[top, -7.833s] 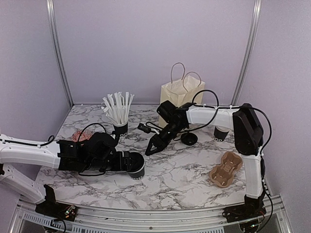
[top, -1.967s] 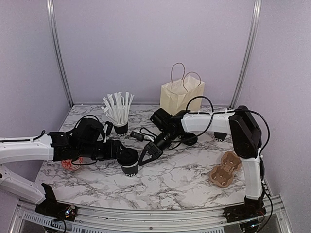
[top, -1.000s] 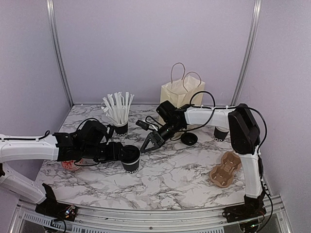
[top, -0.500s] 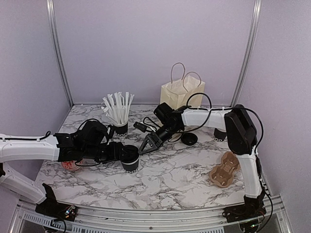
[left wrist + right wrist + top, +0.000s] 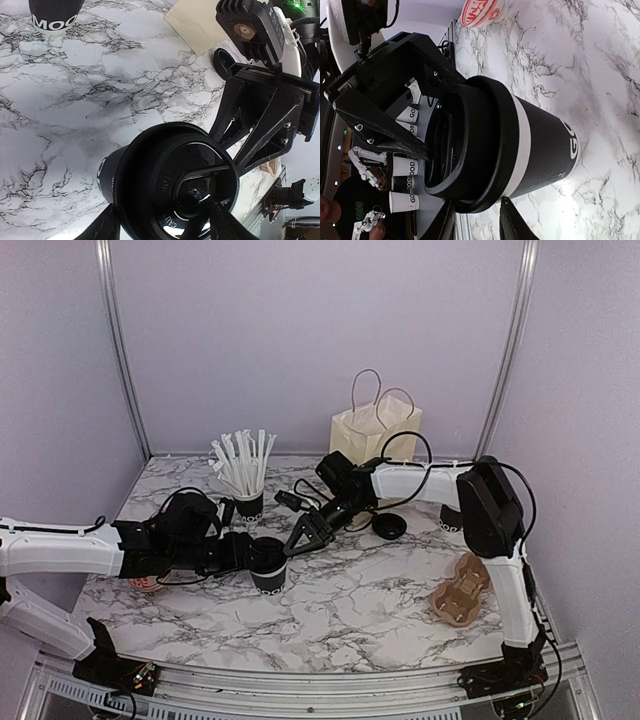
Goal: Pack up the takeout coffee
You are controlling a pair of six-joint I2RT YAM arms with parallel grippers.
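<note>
The left pincer, fingers moderately spread, clasps the small black paper cup. The cup stands upright between them, long axis vertical, black round plastic lid up. Just right of it, the right pincer is narrowly parted and straddles the lid's rim unclamped. Since the earliest frame, the cup has shifted back-left and the right pincer has come closer.

On the table, the straw cup stands at 11 o'clock from the coffee cup, the paper bag at 1, the loose lid at 2 and the cup carrier at 3.
</note>
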